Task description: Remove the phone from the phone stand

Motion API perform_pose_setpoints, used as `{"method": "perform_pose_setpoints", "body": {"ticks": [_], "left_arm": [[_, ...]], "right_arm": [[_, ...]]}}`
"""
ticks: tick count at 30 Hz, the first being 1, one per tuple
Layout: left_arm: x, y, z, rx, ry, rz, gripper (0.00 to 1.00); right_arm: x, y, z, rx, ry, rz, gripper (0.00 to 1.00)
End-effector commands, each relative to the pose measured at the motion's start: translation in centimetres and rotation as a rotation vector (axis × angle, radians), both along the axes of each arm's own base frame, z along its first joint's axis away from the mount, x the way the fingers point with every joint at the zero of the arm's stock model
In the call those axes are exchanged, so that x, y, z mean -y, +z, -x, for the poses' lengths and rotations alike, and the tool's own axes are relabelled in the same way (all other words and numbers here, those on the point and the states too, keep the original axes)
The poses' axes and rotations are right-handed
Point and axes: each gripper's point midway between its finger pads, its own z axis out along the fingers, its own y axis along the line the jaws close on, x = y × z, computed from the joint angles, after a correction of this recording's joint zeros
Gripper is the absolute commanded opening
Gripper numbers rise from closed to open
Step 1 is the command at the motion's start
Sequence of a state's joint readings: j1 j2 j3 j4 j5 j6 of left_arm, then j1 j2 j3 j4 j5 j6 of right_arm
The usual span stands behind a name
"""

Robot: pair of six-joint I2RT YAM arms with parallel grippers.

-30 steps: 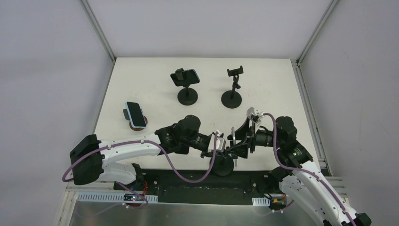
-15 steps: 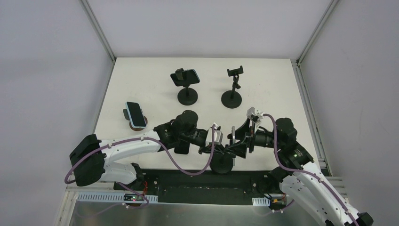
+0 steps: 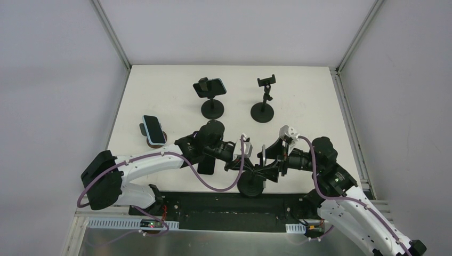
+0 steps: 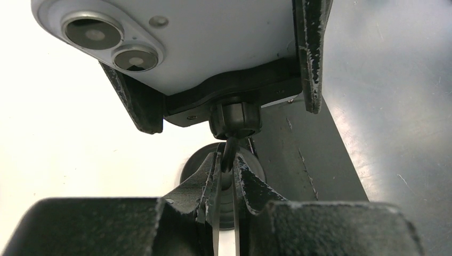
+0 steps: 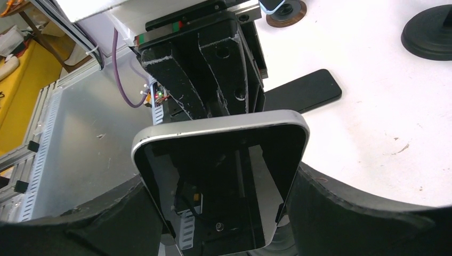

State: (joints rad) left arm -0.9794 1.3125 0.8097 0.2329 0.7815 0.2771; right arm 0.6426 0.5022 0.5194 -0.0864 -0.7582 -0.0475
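The phone [image 5: 224, 176] shows its dark screen and silver rim in the right wrist view. Its pale back with two lenses [image 4: 213, 37] fills the top of the left wrist view. It sits in the black cradle of the phone stand [image 4: 234, 98], whose round base [image 3: 250, 185] stands at the table's near edge. My right gripper [image 5: 221, 213] is shut on the phone, one finger against each long side. My left gripper [image 4: 229, 160] is shut on the stand's thin stem just below the ball joint. From above, the two grippers [image 3: 250, 166] [image 3: 269, 162] meet over the base.
A black phone [image 3: 207, 165] lies flat on the table under my left wrist. At the back stand a second stand holding a phone [image 3: 210, 88] and an empty stand [image 3: 266, 82]. A phone on a round wooden puck [image 3: 153, 129] sits far left.
My left wrist has moved slightly away from the near edge, showing more of the flat black phone. The stand base and right gripper have barely moved. My left gripper has closed a little further; the right grip is unchanged.
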Motion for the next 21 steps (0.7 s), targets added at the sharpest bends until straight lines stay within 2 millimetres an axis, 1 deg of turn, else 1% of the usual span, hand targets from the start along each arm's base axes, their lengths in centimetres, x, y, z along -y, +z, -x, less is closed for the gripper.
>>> {"method": "perform_pose_setpoints", "body": {"ticks": [1, 5, 7, 8, 11, 15, 21], "left_arm": [[0.1, 1.1, -4.8, 0.11, 0.153, 0.023, 0.09], [-0.1, 2.4, -3.2, 0.103, 0.081, 0.066, 0.27], [-0.1, 3.3, -2.1, 0.088, 0.025, 0.091, 0.46], [-0.1, 3.6, -1.6, 0.085, 0.001, 0.102, 0.49], [-0.1, 4.1, -0.9, 0.08, -0.031, 0.116, 0.52], [0.4, 4.7, -0.3, 0.074, -0.059, 0.126, 0.53], [1.0, 5.8, 2.6, 0.056, -0.175, 0.156, 0.55]], "right_arm": [[0.1, -0.6, 3.3, -0.029, 0.134, 0.012, 0.0], [0.5, -1.1, 1.8, 0.019, 0.047, 0.033, 0.0], [0.6, -1.3, 1.4, 0.029, 0.025, 0.039, 0.0], [0.6, -1.4, 1.4, 0.031, 0.022, 0.04, 0.0], [0.5, -1.4, 1.3, 0.027, 0.025, 0.042, 0.0], [0.3, -1.3, 1.1, 0.025, 0.027, 0.042, 0.0], [0.4, -1.1, 0.8, 0.04, 0.006, 0.038, 0.0]]}}
